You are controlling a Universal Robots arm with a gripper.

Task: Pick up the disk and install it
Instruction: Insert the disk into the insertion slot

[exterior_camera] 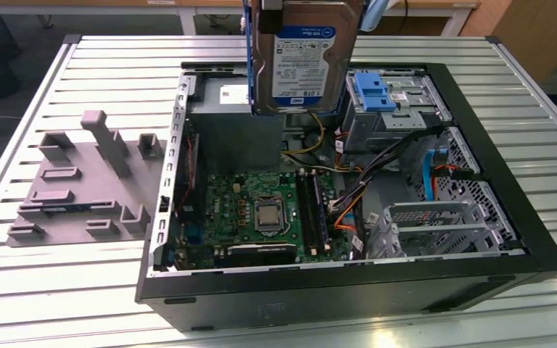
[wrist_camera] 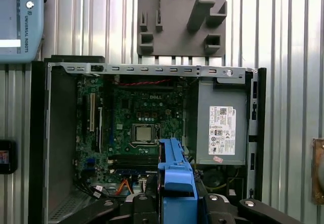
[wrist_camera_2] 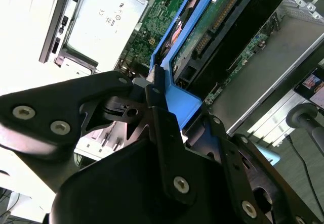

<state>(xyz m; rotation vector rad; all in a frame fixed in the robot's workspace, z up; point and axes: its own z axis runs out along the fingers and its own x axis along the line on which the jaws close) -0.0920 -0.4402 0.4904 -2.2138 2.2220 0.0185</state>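
Where disk sits: disk [exterior_camera: 303, 58] hangs upright over the far end of the open case, label face toward the exterior camera.
Grip: fingers [wrist_camera_2: 164, 128] closed on the blue rail at the disk's end; the blue rail runs out from them in both wrist views.
Under disk: grey power supply box [wrist_camera: 223, 128], with motherboard [exterior_camera: 259, 210] beside it.
Beside disk: blue bracket [exterior_camera: 370, 90] in metal bay, just beside on the exterior view's right.
In the way: cables [exterior_camera: 347, 196] strung between motherboard and drive cage [exterior_camera: 443, 225].
Case: case [exterior_camera: 356, 279] on its side, top open, black walls on most sides.
Outside: grey fixture plate [exterior_camera: 75, 181] on table [exterior_camera: 66, 290], on the exterior view's left, apart from case.
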